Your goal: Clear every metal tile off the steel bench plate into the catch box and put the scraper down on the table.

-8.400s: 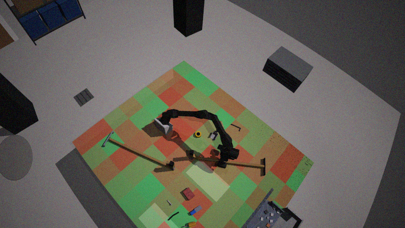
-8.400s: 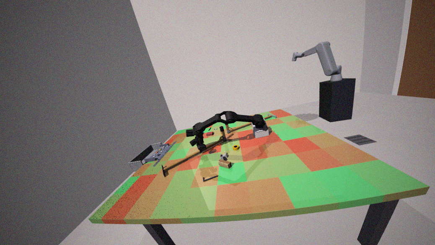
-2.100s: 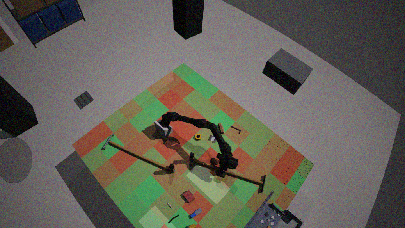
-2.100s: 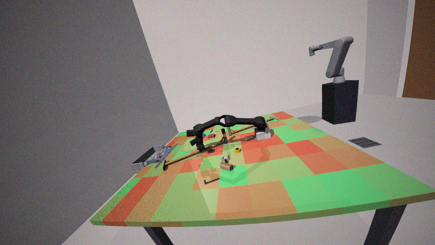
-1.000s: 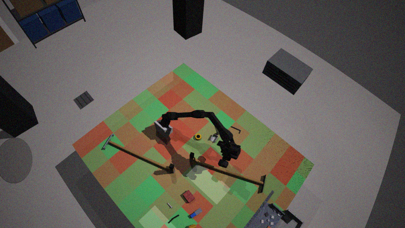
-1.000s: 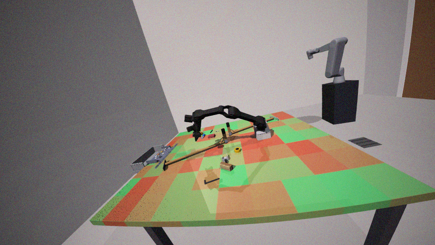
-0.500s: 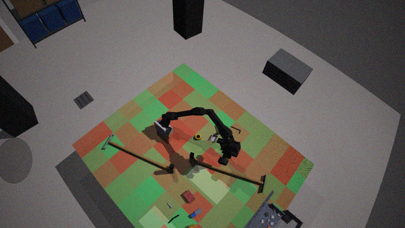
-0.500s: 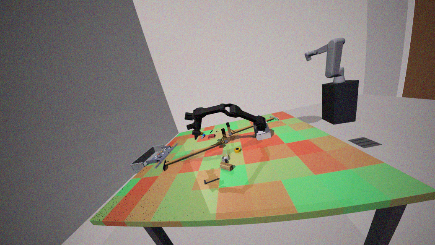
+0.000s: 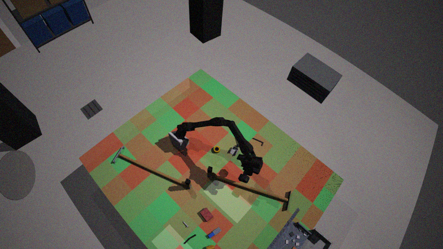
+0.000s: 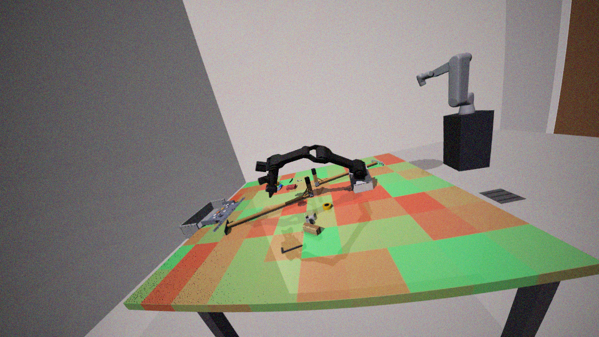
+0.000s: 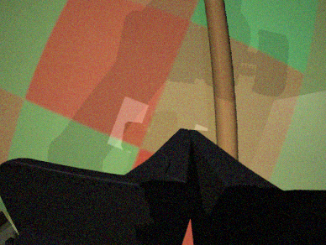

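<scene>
Lying flat on the checkered table (image 9: 102, 151), the long scraper (image 9: 247, 187) runs diagonally in the top view, from an upright dark handle post (image 9: 210, 171) near the table's middle to its dark blade (image 9: 286, 200) at the lower right. The blade end points toward the steel bench plate (image 9: 286, 230) and the catch box (image 9: 319, 238), stopping just short of the plate's near edge. Small pale metal tiles (image 9: 292, 239) lie scattered at the plate's box end.

A second long-handled tool (image 9: 151, 169) lies on the same diagonal, further left, well apart from the first.

The gripper (image 9: 243, 178) hangs above the scraper shaft, fingers pointing down, jaws fully closed on nothing; in the wrist view the wooden shaft (image 11: 220, 65) passes beyond the closed fingertips, free of them. The arm (image 9: 217, 122) arches up from its pale base (image 9: 178, 140) and bends down to the wrist.

Near the arm lie a yellow tape roll (image 9: 215, 149), a small grey clamp-like part (image 9: 234, 150) and a black hex key (image 9: 257, 141). A red block (image 9: 206, 214) lies nearer the lower edge.
</scene>
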Motion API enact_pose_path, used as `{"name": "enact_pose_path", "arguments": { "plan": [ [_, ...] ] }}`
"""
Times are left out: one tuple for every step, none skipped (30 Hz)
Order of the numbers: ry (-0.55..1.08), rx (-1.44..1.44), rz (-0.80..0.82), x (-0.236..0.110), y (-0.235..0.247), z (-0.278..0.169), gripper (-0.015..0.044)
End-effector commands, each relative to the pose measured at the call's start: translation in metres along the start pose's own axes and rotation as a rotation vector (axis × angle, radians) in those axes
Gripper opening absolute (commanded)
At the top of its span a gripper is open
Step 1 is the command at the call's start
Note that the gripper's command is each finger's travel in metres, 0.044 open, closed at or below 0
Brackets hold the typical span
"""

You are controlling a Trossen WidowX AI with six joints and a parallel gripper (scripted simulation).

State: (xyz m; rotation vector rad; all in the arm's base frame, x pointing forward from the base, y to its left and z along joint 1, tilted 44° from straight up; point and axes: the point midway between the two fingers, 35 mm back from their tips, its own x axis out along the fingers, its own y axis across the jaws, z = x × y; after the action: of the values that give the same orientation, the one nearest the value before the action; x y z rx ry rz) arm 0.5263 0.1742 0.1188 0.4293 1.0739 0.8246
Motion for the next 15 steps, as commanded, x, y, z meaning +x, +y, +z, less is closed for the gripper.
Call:
{"name": "enact_pose_path", "arguments": {
  "plan": [
    [0.004,0.007,-0.003,0.012,-0.001,-0.005,0.0000],
    [0.005,0.007,-0.003,0.014,-0.001,-0.006,0.0000],
    [0.005,0.007,-0.003,0.016,-0.001,-0.007,0.0000],
    [0.005,0.007,-0.003,0.019,-0.001,-0.008,0.0000],
    [0.005,0.007,-0.003,0.021,-0.001,-0.009,0.0000],
    [0.005,0.007,-0.003,0.023,-0.001,-0.010,0.0000],
    [0.005,0.007,-0.003,0.026,-0.001,-0.011,0.0000],
    [0.004,0.007,-0.003,0.028,-0.001,-0.012,0.0000],
    [0.004,0.007,-0.003,0.030,-0.001,-0.013,0.0000],
    [0.004,0.007,-0.003,0.033,-0.001,-0.014,0.0000],
    [0.004,0.007,-0.003,0.035,-0.001,-0.015,0.0000],
    [0.004,0.007,-0.003,0.037,-0.001,-0.016,0.0000],
    [0.004,0.007,-0.003,0.040,-0.001,-0.017,0.0000],
    [0.004,0.007,-0.003,0.042,-0.001,-0.018,0.0000],
    [0.004,0.007,-0.003,0.044,-0.001,-0.019,0.0000]
  ]
}}
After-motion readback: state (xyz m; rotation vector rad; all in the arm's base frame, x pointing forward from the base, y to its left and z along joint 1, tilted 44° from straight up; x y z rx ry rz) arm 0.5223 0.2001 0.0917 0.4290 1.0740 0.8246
